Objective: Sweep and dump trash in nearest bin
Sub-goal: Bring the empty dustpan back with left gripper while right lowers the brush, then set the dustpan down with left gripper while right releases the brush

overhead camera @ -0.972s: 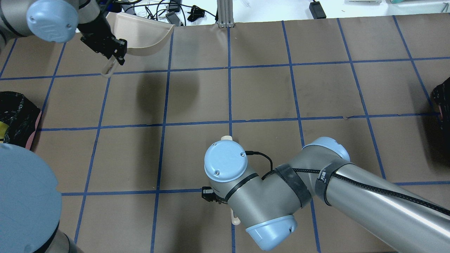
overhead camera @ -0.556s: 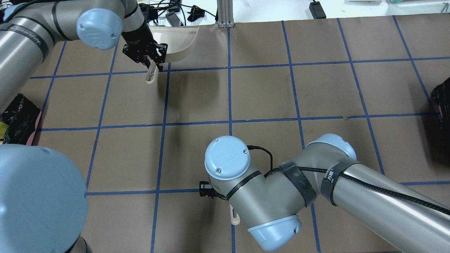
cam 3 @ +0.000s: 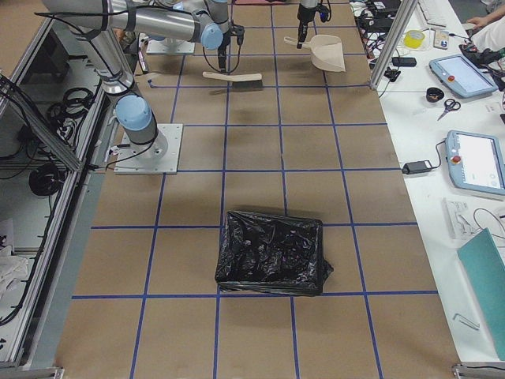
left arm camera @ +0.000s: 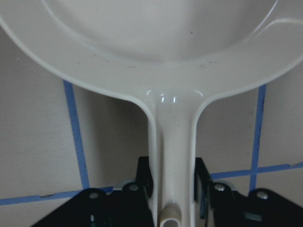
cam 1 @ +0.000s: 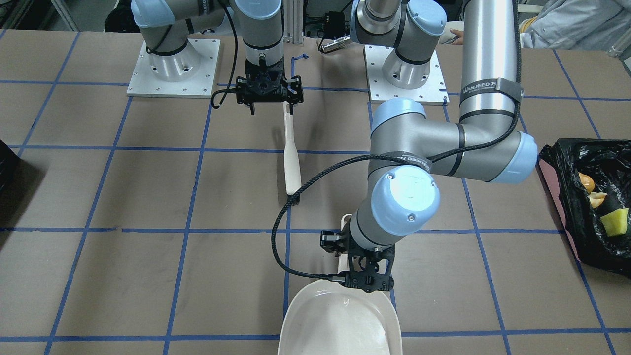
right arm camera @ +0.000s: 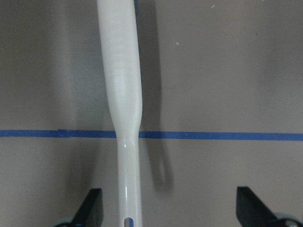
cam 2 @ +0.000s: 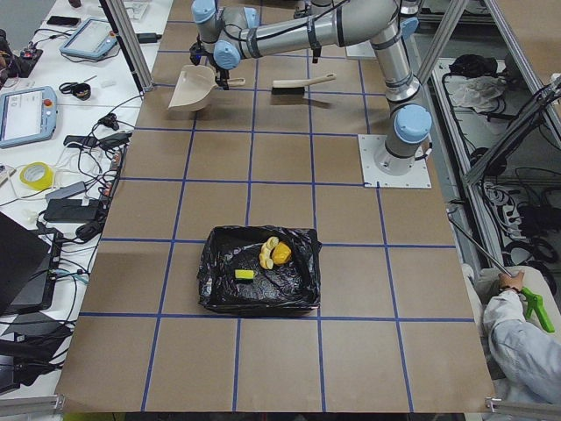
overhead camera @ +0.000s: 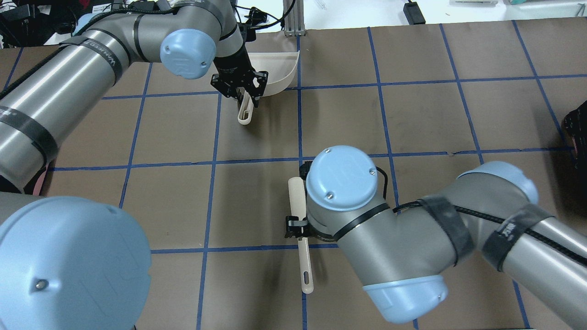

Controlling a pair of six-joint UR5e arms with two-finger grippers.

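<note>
The trash, an orange lump (cam 1: 585,181), a tan piece (cam 1: 597,198) and a yellow-green wedge (cam 1: 613,222), lies inside the black-lined bin (cam 1: 567,197), which also shows in the exterior left view (cam 2: 219,281). My left gripper (cam 1: 367,278) is shut on the handle of a cream dustpan (cam 1: 340,320), and the wrist view shows the handle (left arm camera: 173,156) between its jaws. My right gripper (cam 1: 268,91) is open over a cream brush (cam 1: 292,158) lying on the table. In the right wrist view the brush handle (right arm camera: 122,94) lies close to one finger (right arm camera: 92,208), ungripped.
A second black-bagged bin (cam 3: 272,253) stands at the table's other end and shows at the edge of the overhead view (overhead camera: 578,128). Cables and devices (overhead camera: 257,16) lie past the far table edge. My arm bases (cam 1: 172,69) stand on white plates.
My left arm has swung the dustpan to the right along the far side of the table. My right wrist has shifted right, uncovering more of the brush, which has stayed in place.
</note>
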